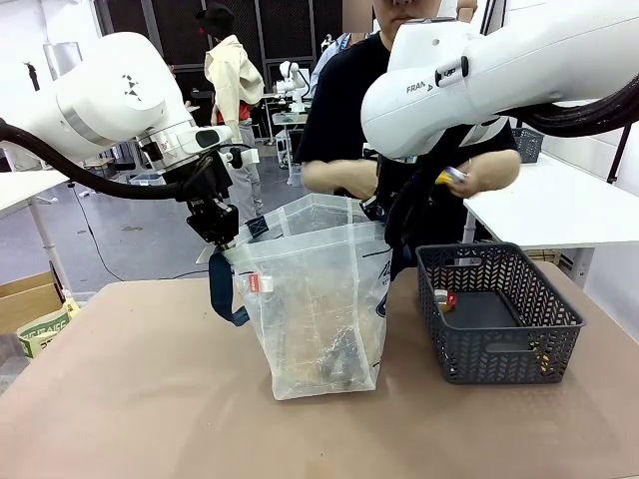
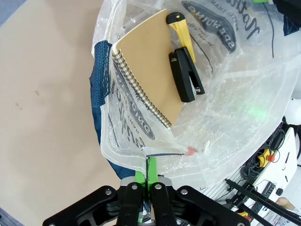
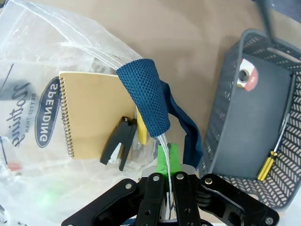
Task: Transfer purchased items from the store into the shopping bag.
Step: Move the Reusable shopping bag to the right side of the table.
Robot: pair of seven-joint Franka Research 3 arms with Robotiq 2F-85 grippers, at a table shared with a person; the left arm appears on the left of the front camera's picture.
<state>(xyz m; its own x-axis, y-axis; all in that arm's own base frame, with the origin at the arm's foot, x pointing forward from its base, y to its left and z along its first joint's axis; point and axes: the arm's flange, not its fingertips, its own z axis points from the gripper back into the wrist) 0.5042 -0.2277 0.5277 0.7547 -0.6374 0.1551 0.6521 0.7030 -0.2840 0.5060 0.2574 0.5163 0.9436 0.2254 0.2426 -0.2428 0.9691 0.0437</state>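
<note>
The clear shopping bag (image 1: 315, 299) stands open on the table, held wide by both grippers. My left gripper (image 1: 217, 228) is shut on its left rim (image 2: 147, 162), beside a navy handle (image 2: 100, 89). My right gripper (image 1: 384, 215) is shut on the right rim (image 3: 165, 162), below the other handle (image 3: 143, 96). Inside the bag lie a brown spiral notebook (image 2: 146, 75), a black stapler (image 2: 186, 75) and a yellow knife (image 2: 181, 33). The store, a dark grey basket (image 1: 499, 344), stands to the right and holds a small red-and-white item (image 3: 248, 77) and a yellow-handled screwdriver (image 3: 267, 165).
Behind the bag stands a person whose hand (image 1: 489, 175) holds a small yellow-and-blue item (image 1: 454, 177) above the basket's far side. A white side table (image 1: 559, 205) is at the far right. A cardboard box (image 1: 30, 299) sits off the table's left edge.
</note>
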